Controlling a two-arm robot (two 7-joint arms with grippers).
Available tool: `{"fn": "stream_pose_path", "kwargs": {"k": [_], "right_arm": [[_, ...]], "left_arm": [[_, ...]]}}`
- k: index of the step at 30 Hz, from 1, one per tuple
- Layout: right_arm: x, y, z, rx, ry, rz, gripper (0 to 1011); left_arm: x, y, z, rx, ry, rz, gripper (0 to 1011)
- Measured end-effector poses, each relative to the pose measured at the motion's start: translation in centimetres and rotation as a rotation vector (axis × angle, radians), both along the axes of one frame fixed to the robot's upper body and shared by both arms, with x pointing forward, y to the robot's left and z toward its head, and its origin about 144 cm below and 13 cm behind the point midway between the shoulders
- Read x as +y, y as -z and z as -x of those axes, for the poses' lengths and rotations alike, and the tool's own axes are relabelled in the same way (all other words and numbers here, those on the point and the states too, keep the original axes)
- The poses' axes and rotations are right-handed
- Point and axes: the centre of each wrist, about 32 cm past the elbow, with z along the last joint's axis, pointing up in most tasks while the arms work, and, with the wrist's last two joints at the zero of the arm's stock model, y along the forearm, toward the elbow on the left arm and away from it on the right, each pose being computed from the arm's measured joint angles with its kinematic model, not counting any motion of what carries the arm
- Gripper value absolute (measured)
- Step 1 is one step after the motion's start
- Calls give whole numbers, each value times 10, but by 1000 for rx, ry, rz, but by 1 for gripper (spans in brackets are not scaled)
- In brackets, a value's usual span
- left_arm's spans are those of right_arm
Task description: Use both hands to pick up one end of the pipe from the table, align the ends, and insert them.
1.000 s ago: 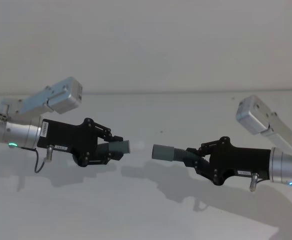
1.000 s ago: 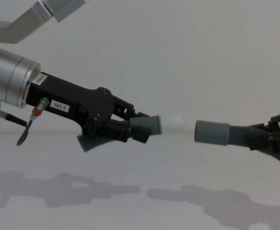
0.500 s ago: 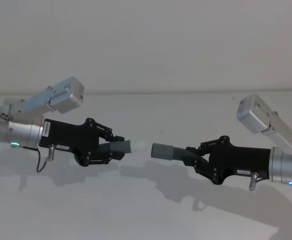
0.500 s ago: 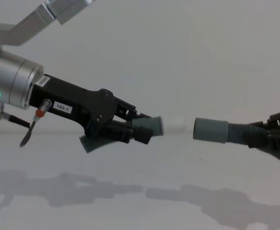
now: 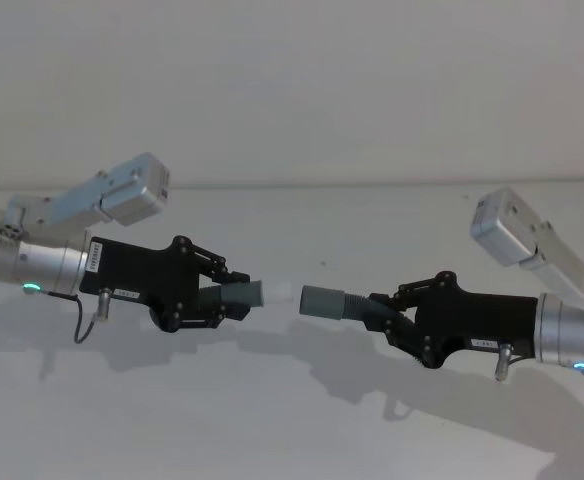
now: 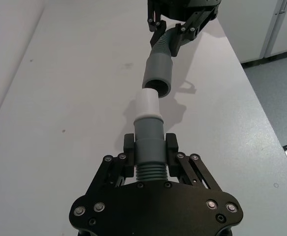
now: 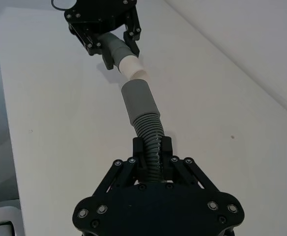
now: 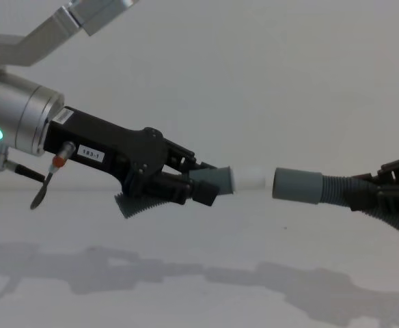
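Left gripper jaws clenched on whitish-tipped cuff, right gripper jaws clenched on ribbed hose, sleeve just apart above table

- The left gripper is on the left, above the table, clamped on the narrower cuff.
- The right gripper is opposite, gripping ribbed hose behind the wider sleeve.
- The whitish tip lies just beside the sleeve's mouth, apart.
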Motion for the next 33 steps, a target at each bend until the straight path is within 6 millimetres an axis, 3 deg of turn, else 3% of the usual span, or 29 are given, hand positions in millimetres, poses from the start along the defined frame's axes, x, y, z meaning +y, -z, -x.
{"fn": "stream_pose_path", "kwargs": {"k": [33], "right_arm": [[2,-2,-4,-7,-14,-10,184]], "left_arm": [[-4,2,-2,12,10,3,333]]}}
